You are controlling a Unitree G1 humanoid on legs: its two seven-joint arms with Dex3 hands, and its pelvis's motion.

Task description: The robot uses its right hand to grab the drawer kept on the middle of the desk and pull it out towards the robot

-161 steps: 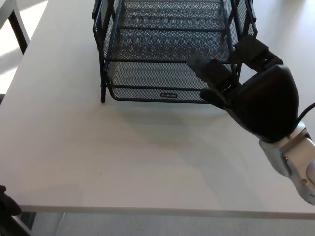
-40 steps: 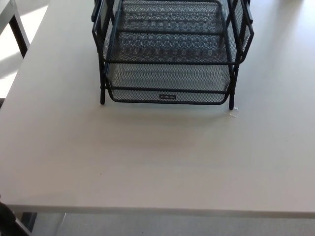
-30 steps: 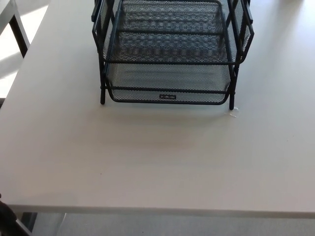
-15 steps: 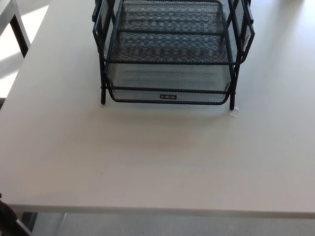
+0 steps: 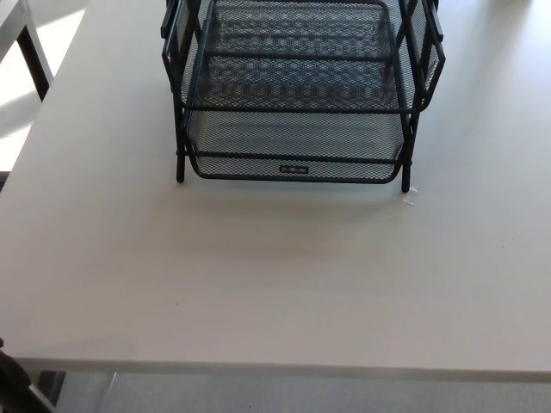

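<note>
- No hand shows anywhere in the head view, left or right, so how far either one is open cannot be told, and nothing is seen holding or touching the rack.
- One black wire-mesh drawer rack (image 5: 297, 86) stands at the far middle of the desk (image 5: 258, 275), its upper tiers running off the top edge of the picture.
- The lowest drawer (image 5: 297, 146) sits within the frame, its front rim low and curved, reaching about as far forward as the two front legs (a small pale label (image 5: 294, 169) is fixed at the middle of that rim; its lettering is too small to read).
- A tiny whitish scrap (image 5: 410, 197) lies on the desk just beside the rack's front leg on the picture's right.
- The desk is white and plain; its near edge crosses the bottom of the picture, with grey floor (image 5: 301, 396) below it.
- At the upper left corner part of a second white table with a dark leg (image 5: 34, 53) stands apart from the desk, and sunlight falls on the floor there.
- A dark shape (image 5: 10, 379) shows at the lower left corner; what it is cannot be told.
</note>
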